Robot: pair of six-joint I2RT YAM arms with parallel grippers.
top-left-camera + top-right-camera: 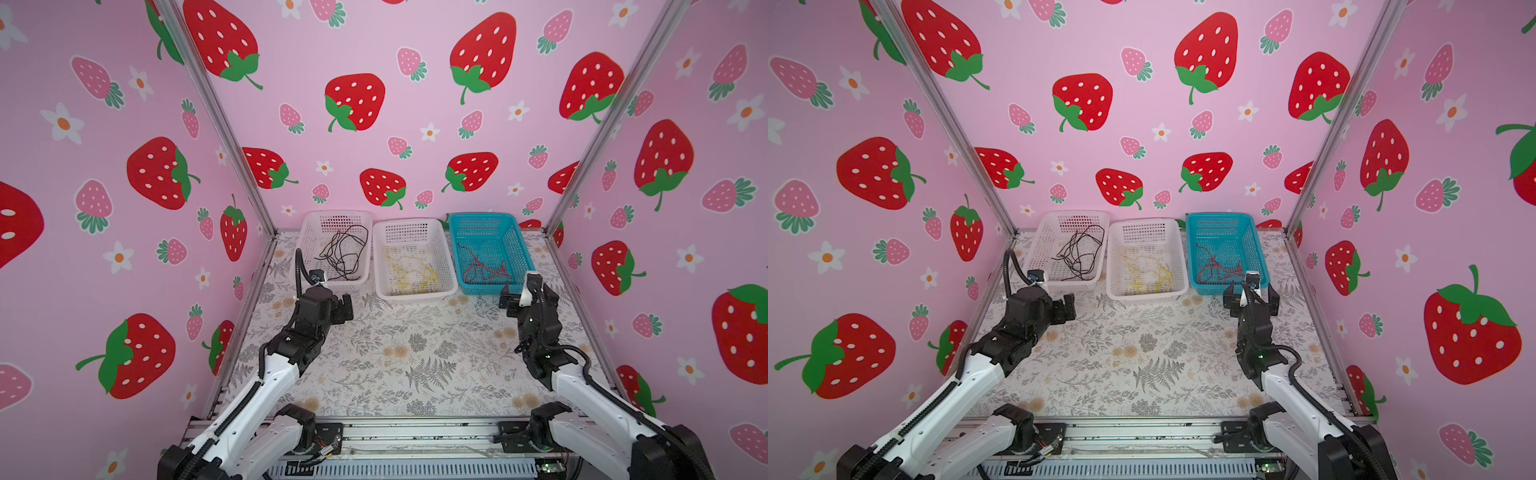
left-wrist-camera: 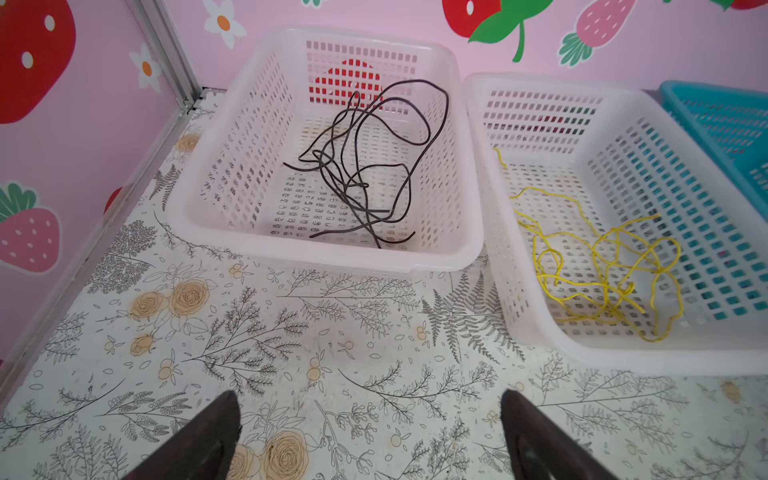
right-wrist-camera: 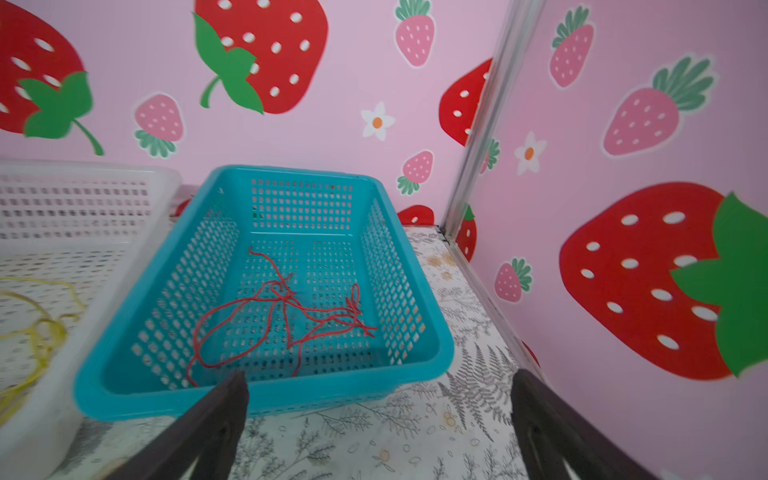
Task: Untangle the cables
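Note:
The cables lie sorted by colour in three baskets at the back of the table. Black cables (image 1: 345, 253) (image 2: 365, 166) fill the left white basket (image 1: 338, 214). Yellow cables (image 1: 409, 272) (image 2: 602, 266) lie in the middle white basket (image 1: 409, 223). Red cables (image 1: 484, 268) (image 3: 282, 316) rest in the blue basket (image 1: 482, 216). My left gripper (image 1: 348, 309) (image 2: 370, 409) is open over the bare mat, just in front of the left basket. My right gripper (image 1: 1250, 301) (image 3: 381, 386) is open and empty at the blue basket's front rim (image 3: 266, 399).
Pink strawberry-print walls close in the table on three sides, with metal corner posts (image 1: 257, 208) (image 1: 561, 208) at the back. The floral mat (image 1: 395, 357) stretches between the arms. A metal rail (image 1: 415, 432) runs along the front edge.

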